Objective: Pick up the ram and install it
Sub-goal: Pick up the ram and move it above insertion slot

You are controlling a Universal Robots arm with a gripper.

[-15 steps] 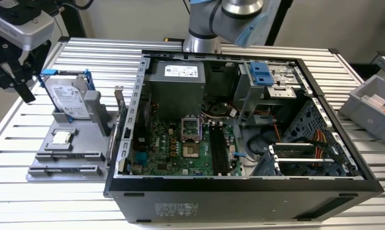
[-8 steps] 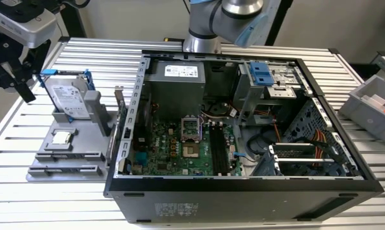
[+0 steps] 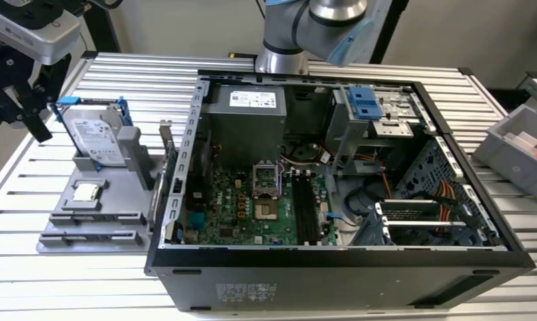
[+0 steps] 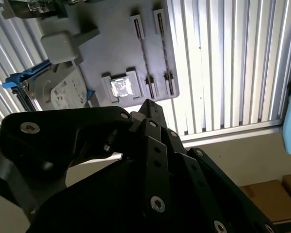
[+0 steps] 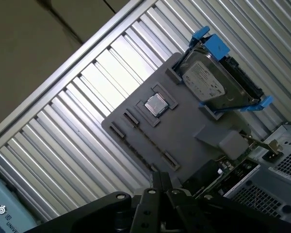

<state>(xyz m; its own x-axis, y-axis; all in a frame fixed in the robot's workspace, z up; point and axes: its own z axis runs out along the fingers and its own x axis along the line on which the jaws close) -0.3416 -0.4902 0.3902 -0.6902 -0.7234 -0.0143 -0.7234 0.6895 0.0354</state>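
Two thin dark sticks that I take for the ram [image 3: 166,146] stand on edge in the long narrow holders at the grey parts tray's [image 3: 67,224] front; in the first wrist view the ram [image 5: 233,170] shows beside a small square chip. My gripper [image 3: 36,130] hangs high over the table at the exterior view's left, well apart from the ram and above the tray's outer side. Its black fingers [image 5: 157,182] meet at a point in both wrist views, with nothing between them. The long black motherboard slots [image 3: 304,208] lie inside the open case.
The tray also carries a silver hard drive in a blue frame [image 3: 97,137] and a small square silver chip [image 3: 87,192]. The open computer case [image 3: 340,267] fills the table's middle. A grey bin [image 3: 518,150] sits at the exterior view's right.
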